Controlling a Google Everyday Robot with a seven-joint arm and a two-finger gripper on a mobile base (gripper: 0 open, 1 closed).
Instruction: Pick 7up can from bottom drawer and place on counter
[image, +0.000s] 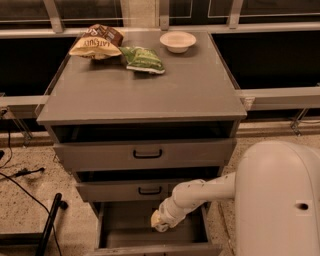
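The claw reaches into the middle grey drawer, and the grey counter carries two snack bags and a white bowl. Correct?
No. The camera view shows the claw in the open bottom drawer, the lowest grey tray, not the middle grey drawer. The flat grey counter does carry a yellow-brown snack bag, a green snack bag and a round white bowl.
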